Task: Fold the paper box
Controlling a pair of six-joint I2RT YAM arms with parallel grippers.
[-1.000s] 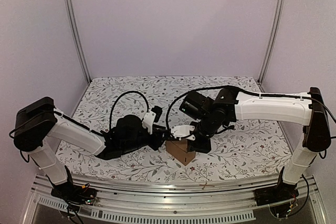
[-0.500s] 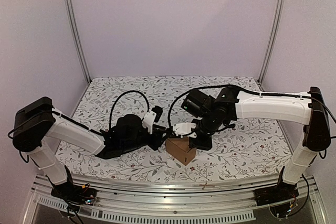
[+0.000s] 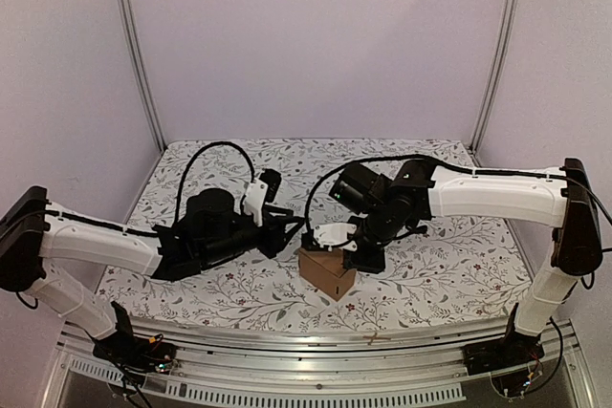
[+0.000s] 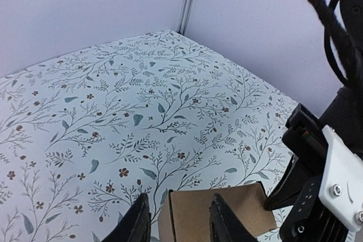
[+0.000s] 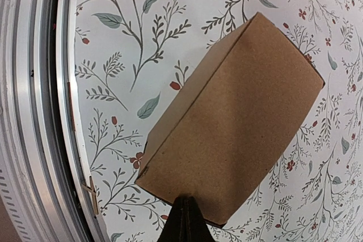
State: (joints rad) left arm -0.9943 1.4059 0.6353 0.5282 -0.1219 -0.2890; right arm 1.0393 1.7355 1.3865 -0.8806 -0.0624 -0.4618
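No txt, labels, brand marks, nos. or signs readable in any view. Paper box (image 5: pixel 238 117) faces, centre of right wrist frame, show plain brown w/ no print; same in top view, lower centre.

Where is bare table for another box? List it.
Free: the far strip of the table by the back wall; the patch right of the box. Crowded: centre front, where the left gripper and right gripper meet at the box.
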